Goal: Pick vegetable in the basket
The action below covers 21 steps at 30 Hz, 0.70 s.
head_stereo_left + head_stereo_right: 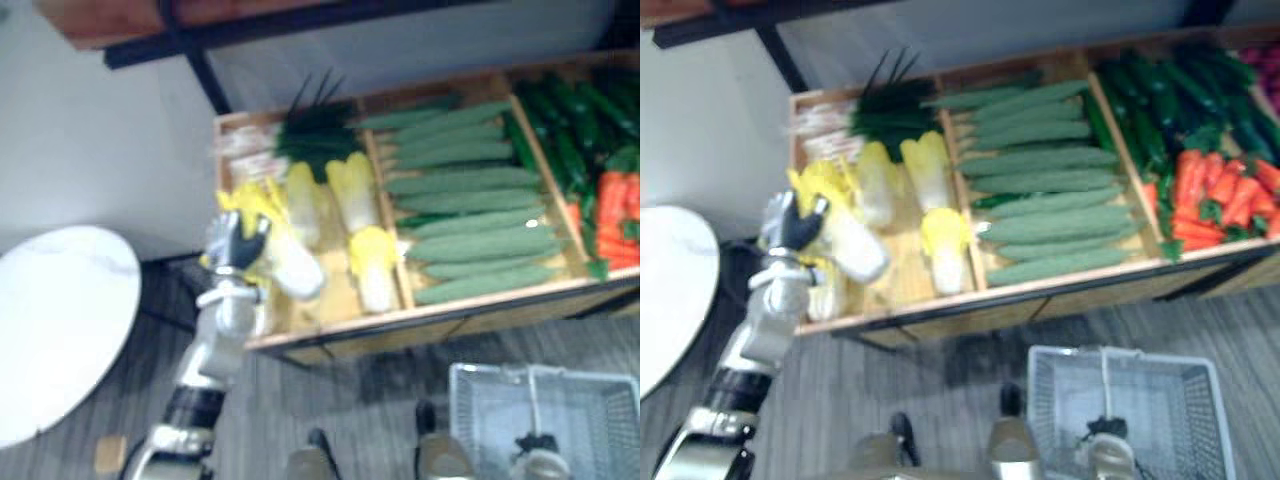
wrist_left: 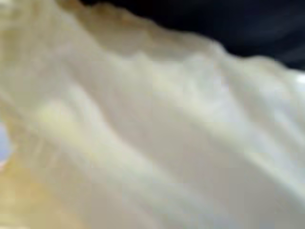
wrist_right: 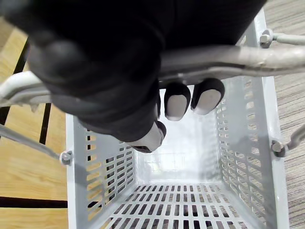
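Eye views: my left hand [image 1: 237, 243] lies against the left flank of a napa cabbage [image 1: 300, 270] lying front-to-back in the stand's [image 1: 450, 312] leftmost bin, grip not discernible; left wrist view: pale cabbage leaves very close; right wrist view: my right hand [image 3: 95, 71], fingers [image 3: 177, 101] curled round the basket [image 3: 238, 143] handle [image 3: 228, 59].

cabbages [image 1: 360, 200]: left compartment | cucumbers [image 1: 470, 210]: middle | carrots [image 1: 1220, 195]: right | basket [image 3: 243, 138]: before crate [image 1: 420, 316], right

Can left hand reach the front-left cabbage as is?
Probably yes: the left hand is right at that cabbage in the open left compartment of the crate, nothing lying over it. Right hand grips the basket handle.
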Tool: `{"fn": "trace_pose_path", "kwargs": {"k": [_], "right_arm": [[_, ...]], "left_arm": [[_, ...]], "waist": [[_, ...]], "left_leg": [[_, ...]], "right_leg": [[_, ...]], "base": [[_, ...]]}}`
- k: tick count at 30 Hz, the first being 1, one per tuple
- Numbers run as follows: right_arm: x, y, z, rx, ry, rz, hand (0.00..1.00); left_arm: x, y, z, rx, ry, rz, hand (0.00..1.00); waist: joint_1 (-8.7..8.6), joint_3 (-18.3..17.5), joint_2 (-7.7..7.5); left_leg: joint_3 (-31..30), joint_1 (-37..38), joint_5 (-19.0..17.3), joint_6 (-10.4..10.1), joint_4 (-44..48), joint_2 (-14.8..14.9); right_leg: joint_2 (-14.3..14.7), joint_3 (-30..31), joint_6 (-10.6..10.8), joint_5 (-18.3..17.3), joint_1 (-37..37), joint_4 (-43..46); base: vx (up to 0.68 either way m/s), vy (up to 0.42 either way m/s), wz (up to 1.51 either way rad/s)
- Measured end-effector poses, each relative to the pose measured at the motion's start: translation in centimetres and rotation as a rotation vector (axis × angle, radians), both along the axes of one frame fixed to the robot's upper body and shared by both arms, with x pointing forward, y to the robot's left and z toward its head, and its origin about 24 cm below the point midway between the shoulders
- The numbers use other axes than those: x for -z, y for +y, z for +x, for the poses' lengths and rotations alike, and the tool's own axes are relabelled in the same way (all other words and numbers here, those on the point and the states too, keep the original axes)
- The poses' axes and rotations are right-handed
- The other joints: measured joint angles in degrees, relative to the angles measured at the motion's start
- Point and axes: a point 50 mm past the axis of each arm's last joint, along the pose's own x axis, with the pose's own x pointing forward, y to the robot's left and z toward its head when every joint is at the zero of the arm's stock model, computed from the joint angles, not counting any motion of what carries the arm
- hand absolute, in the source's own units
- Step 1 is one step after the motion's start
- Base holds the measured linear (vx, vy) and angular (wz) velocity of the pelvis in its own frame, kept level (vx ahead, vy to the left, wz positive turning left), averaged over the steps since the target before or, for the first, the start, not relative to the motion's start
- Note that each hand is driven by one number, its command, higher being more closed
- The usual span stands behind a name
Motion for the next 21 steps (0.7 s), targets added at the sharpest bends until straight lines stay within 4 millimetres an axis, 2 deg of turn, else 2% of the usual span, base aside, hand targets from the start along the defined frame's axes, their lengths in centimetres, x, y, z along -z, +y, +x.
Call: {"fn": "trace_pose_path", "kwargs": {"k": [1, 2, 3, 6, 9, 10, 11, 12, 13, 14, 15, 16, 17, 18, 19, 20, 21], "right_arm": [[-0.1, -0.5, -0.2, 0.000, 0.005, -0.014, 1.00], [-0.1, -0.5, -0.3, 0.000, 0.009, -0.012, 1.00], [0.2, -0.4, -1.2, 0.007, 0.028, -0.008, 1.00], [0.8, 0.4, -2.5, 0.017, 0.058, 0.017, 1.00], [0.6, 0.8, -1.8, 0.009, 0.027, 0.018, 1.00], [0.3, 1.0, -1.3, 0.004, 0.003, 0.016, 1.00], [0.0, 1.3, -0.5, -0.010, -0.024, 0.013, 1.00], [-0.6, 1.7, 1.0, -0.053, -0.067, 0.004, 1.00], [-1.0, 2.0, 1.9, -0.075, -0.095, 0.000, 1.00], [-1.5, 2.3, 2.6, -0.097, -0.125, -0.010, 1.00], [-1.7, 2.3, 2.6, -0.101, -0.134, -0.018, 1.00], [-1.9, 2.4, 2.6, -0.118, -0.148, -0.031, 1.00], [-2.2, 2.7, 3.2, -0.137, -0.163, -0.035, 1.00], [-3.0, 3.9, 5.2, -0.192, -0.226, -0.035, 1.00], [-4.0, 5.1, 7.1, -0.243, -0.287, -0.032, 1.00], [-4.5, 5.9, 8.1, -0.281, -0.316, -0.036, 1.00], [-5.1, 7.4, 9.0, -0.331, -0.360, -0.021, 1.00]], "left_arm": [[-0.2, 0.2, -0.6, -0.017, -0.028, -0.016, 1.00], [-0.3, 0.2, -0.6, -0.020, -0.039, -0.020, 1.00], [-0.4, -0.1, -0.7, -0.016, -0.056, -0.029, 1.00], [-1.0, -1.5, -0.9, 0.025, -0.097, -0.059, 1.00], [-0.9, -3.7, -1.0, 0.114, -0.101, -0.054, 1.00], [-0.9, -4.9, -0.9, 0.166, -0.102, -0.053, 1.00], [-0.9, -6.0, -0.9, 0.216, -0.101, -0.052, 1.00], [-0.6, -6.9, -1.0, 0.256, -0.089, -0.056, 1.00], [-0.5, -7.3, -1.0, 0.272, -0.082, -0.061, 1.00], [0.6, -8.1, -1.0, 0.299, -0.038, -0.085, 1.00], [1.2, -8.5, -1.1, 0.311, -0.011, -0.096, 1.00], [2.4, -9.1, -1.7, 0.331, 0.041, -0.127, 1.00], [3.1, -9.2, -2.1, 0.336, 0.067, -0.145, 1.00], [4.4, -9.0, -2.5, 0.340, 0.125, -0.145, 1.00], [5.8, -9.1, -2.7, 0.352, 0.187, -0.143, 1.00], [6.5, -9.3, -2.8, 0.364, 0.225, -0.138, 1.00], [8.4, -9.0, -3.1, 0.360, 0.313, -0.128, 1.00]], "waist": [[-0.12, -1.2, 0.82], [-0.11, -1.6, 0.56], [-0.80, -2.6, -0.44], [-0.80, -4.0, -2.93], [-0.91, -4.4, -4.14], [-1.03, -4.5, -4.41], [-1.38, -4.5, -4.45], [-1.79, -4.5, -4.09], [-1.83, -4.3, -3.94], [-2.40, -4.0, -4.30], [-2.49, -4.0, -4.54], [-2.84, -4.0, -5.10], [-2.78, -3.9, -5.12], [-1.91, -4.0, -4.78], [-0.41, -4.6, -3.25], [-0.26, -4.5, -3.40], [-0.60, -4.6, -4.54]], "left_leg": [[-3.3, 0.2, -3.3, -1.2, 0.3, -0.2], [-2.7, 0.3, -3.6, -0.9, 0.6, -0.8], [-1.3, 0.2, -4.0, -0.4, 0.6, -1.8], [1.6, 0.1, -4.0, 0.1, -0.2, -3.9], [5.8, -0.5, -4.0, 0.3, -0.3, -4.8], [7.8, -1.8, -4.4, 0.7, 0.5, -5.0], [9.5, -2.9, -4.4, 0.9, 0.9, -4.8], [11.8, -3.4, -3.9, 1.9, 0.0, -3.3], [13.7, -2.9, -3.7, 2.2, -0.9, -2.6], [17.5, -0.7, -3.7, 2.2, -1.3, -2.5], [19.0, 0.4, -3.9, 2.1, -1.0, -2.8], [21.1, 1.7, -5.5, 2.0, 1.2, -3.5], [22.0, 1.8, -6.1, 2.6, 1.8, -3.3], [22.9, 2.3, -7.0, 4.5, 0.3, -3.3], [30.2, 3.9, -6.8, 4.6, -2.7, -1.8], [33.1, 4.1, -6.6, 4.4, -2.7, -1.5], [36.7, 4.8, -6.4, 3.7, -2.2, -1.7]], "right_leg": [[0.6, 1.9, 0.5, 0.7, -0.6, -0.2], [0.0, 2.5, 0.5, 1.1, -0.5, -0.3], [-1.1, 3.5, 1.1, 2.2, -0.5, -1.3], [-2.7, 6.5, 2.3, 3.3, -2.9, -1.2], [-2.7, 11.0, 2.2, 5.2, -6.7, -1.0], [-2.7, 11.1, 1.6, 6.6, -8.9, -0.9], [-2.2, 8.8, -1.2, 8.9, -11.6, -0.2], [-1.0, 3.9, -5.9, 13.5, -13.2, -2.3], [-0.7, 0.7, -7.5, 12.6, -13.7, -1.6], [-2.2, -9.3, -9.5, 1.1, -16.6, 11.7], [-3.2, -12.1, -9.4, -1.3, -16.9, 15.6], [-3.5, -16.0, -9.4, -0.6, -17.2, 18.0], [-2.5, -15.9, -10.5, 0.1, -17.1, 17.1], [1.7, -12.6, -14.5, 3.6, -15.3, 8.5], [0.4, -25.3, -16.6, -2.8, -14.5, 6.9], [-2.2, -32.3, -17.0, -5.1, -15.3, 11.5], [-8.4, -40.4, -16.4, -6.7, -14.3, 19.3]], "base": [[0.00, 0.080, -0.92], [-0.02, 0.199, -0.59], [-0.02, 0.207, -0.37], [-0.01, 0.174, -0.43], [0.00, 0.057, -0.73], [-0.01, 0.047, -0.98], [-0.03, 0.027, -1.33], [-0.03, -0.010, -1.26], [-0.03, -0.033, -1.54], [-0.02, -0.029, -1.12], [-0.03, 0.020, -1.43], [-0.06, 0.033, -1.14], [-0.13, 0.039, -1.89], [-0.18, 0.011, -2.58], [-0.16, 0.013, -2.78], [-0.12, -0.029, -2.42], [-0.01, -0.079, -2.02]]}}
